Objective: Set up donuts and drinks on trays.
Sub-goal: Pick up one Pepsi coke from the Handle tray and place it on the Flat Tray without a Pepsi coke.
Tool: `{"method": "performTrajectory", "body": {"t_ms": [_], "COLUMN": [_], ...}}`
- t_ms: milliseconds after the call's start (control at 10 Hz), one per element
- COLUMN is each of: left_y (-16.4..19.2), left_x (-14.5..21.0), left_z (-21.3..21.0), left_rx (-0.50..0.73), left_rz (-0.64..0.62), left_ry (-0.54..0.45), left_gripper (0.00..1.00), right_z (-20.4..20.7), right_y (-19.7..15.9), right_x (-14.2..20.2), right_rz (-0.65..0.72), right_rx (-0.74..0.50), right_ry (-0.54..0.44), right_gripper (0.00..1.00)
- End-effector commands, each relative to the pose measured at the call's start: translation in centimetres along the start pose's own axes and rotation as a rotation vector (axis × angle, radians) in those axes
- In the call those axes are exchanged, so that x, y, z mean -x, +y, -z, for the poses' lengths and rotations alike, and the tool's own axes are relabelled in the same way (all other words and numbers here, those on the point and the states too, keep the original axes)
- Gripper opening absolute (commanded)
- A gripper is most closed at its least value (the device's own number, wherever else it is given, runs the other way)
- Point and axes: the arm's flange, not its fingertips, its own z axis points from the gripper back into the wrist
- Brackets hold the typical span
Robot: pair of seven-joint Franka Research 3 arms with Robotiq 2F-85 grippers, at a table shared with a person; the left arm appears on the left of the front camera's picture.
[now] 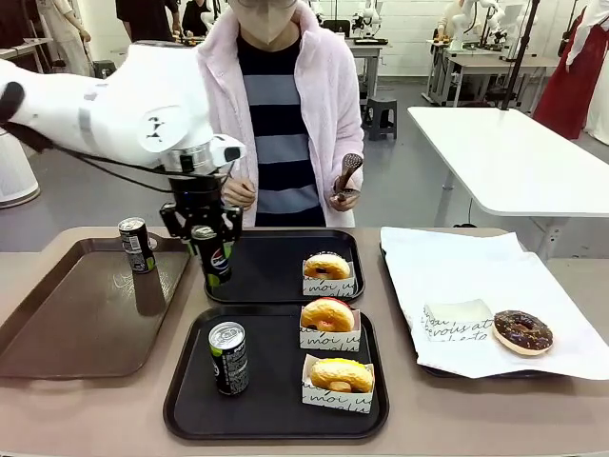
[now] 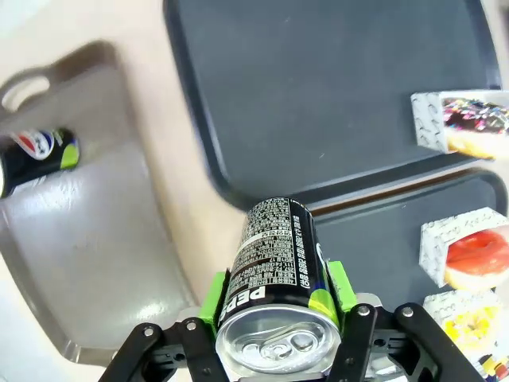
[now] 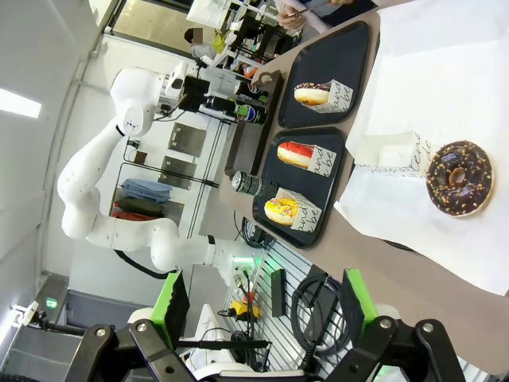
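floor (image 1: 409, 195): grey | right: white table (image 1: 519, 162) | far back: dark stool (image 1: 381, 114), white desks (image 1: 476, 62)

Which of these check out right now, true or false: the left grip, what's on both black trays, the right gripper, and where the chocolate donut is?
1. The left gripper is shut on the Pepsi can. True.
2. A can stands free on the far black tray. False: it carries one sprinkled donut; the Pepsi can is in the gripper at its left edge.
3. The near black tray holds one green-marked can, a red-iced donut and a yellow-iced donut. True.
4. The right gripper holds a donut. False: it is open and empty.
5. The chocolate donut sits in a paper holder. False: it lies on the white paper beside an empty holder.
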Motion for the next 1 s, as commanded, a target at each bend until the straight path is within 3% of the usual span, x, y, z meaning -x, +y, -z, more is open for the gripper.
{"method": "performTrajectory", "body": {"t_ms": [0, 200, 400, 600, 800, 900], "left_y": [-2.6, -4.8, -4.7, -3.2, -0.3, 1.0], "left_x": [-2.9, -4.6, -4.9, -3.6, -1.8, -0.6], "left_z": [0.4, 1.7, 1.8, 0.1, -2.7, -4.4], "left_rx": [-0.023, -0.026, -0.021, -0.041, -0.109, -0.093], "left_rz": [-0.001, 0.004, 0.021, 0.036, 0.085, 0.130], "left_ry": [-0.004, -0.008, 0.036, 0.074, 0.195, 0.207], "left_gripper": [0.59, 0.59, 0.59, 0.59, 0.59, 0.59], "right_z": [-0.1, -0.1, -0.1, -0.1, -0.1, -0.1], "right_y": [0.0, 0.0, 0.0, 0.0, 0.0, 0.0], "right_x": [-0.3, -0.3, -0.3, -0.3, -0.3, -0.3], "right_rz": [-0.018, -0.018, -0.018, -0.018, -0.018, -0.018], "right_rx": [-0.027, -0.027, -0.027, -0.027, -0.027, -0.027], "right_ry": [-0.017, -0.017, -0.017, -0.017, -0.017, -0.017], "right_gripper": [1.00, 1.00, 1.00, 1.00, 1.00, 1.00]}}
